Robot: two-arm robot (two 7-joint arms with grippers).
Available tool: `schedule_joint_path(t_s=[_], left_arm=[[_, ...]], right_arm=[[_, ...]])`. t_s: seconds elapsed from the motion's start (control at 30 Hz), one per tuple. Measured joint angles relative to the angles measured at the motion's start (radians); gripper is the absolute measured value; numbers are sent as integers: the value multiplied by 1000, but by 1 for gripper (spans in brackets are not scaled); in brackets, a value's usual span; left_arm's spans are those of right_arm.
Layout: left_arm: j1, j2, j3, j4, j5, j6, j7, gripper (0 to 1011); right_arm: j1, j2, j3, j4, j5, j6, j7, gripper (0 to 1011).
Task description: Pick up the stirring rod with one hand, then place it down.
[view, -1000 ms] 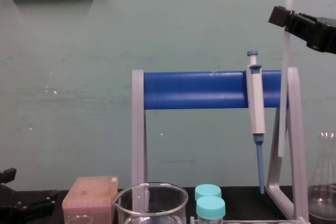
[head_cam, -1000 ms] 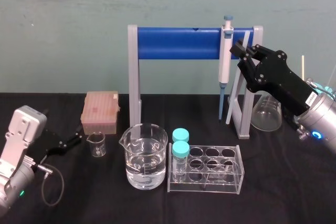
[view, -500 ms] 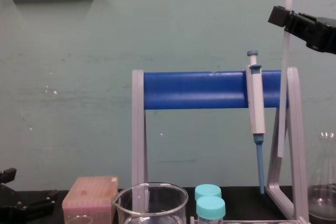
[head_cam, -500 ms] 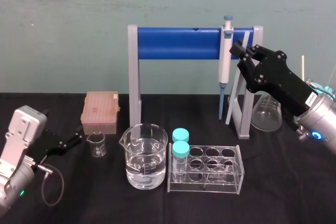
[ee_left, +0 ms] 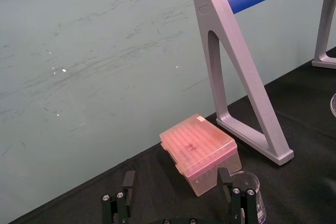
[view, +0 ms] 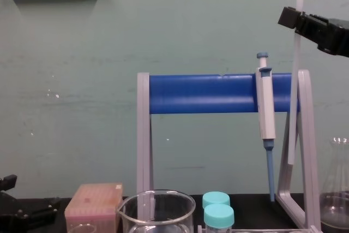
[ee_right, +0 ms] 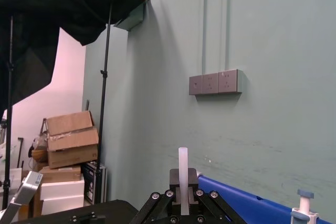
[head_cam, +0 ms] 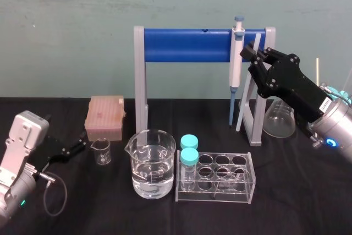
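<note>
Tabletop black, wall teal, right gripper clamping stirring rod

I note one small change only. The right gripper, clamped on the stirring rod near its top, has drifted a trace toward the robot's left in the chest view, carrying the rod with it.
</note>
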Motion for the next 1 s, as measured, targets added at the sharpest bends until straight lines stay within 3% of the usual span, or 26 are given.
schedule_joint_path(t_s=[1.0], left_arm=[[0,0,0,0,0,0,0,1000]], right_arm=[[6,1,-9,10,8,8,9,72]])
